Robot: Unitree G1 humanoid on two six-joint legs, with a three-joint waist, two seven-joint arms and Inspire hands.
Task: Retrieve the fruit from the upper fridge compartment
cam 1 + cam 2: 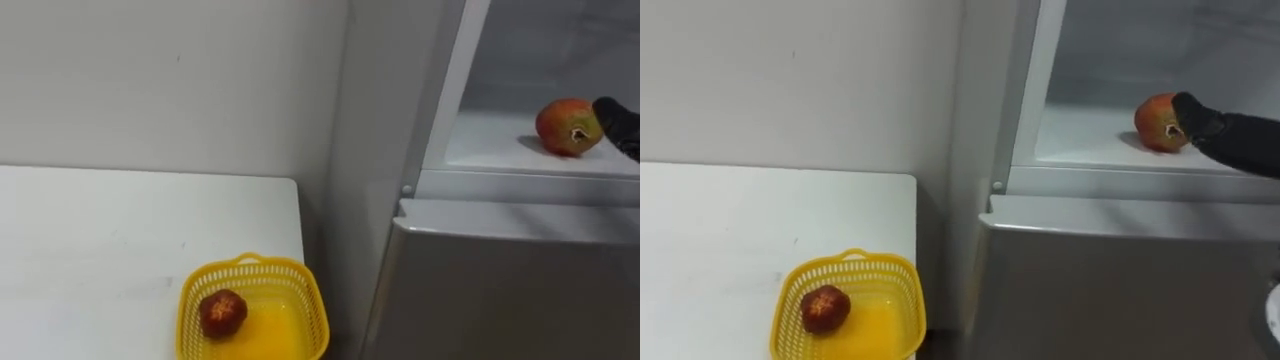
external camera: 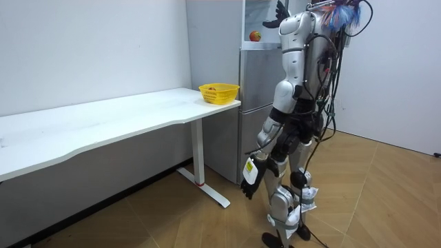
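A red-and-green fruit (image 1: 1158,122) rests on the white shelf (image 1: 1090,140) of the open upper fridge compartment. My right hand (image 1: 1220,130), dark and reaching in from the right, is open just off the fruit's right side without curling round it. The room view has the same hand (image 2: 281,14) raised into the compartment beside the fruit (image 2: 255,36). My left hand (image 2: 249,182) hangs relaxed by my thigh. I stand right in front of the fridge.
A yellow basket (image 1: 850,258) holding another red fruit (image 1: 825,308) sits on the corner of the white table (image 1: 720,230), left of the fridge. The closed grey lower fridge door (image 1: 1120,280) lies below the shelf. A white wall runs behind the table.
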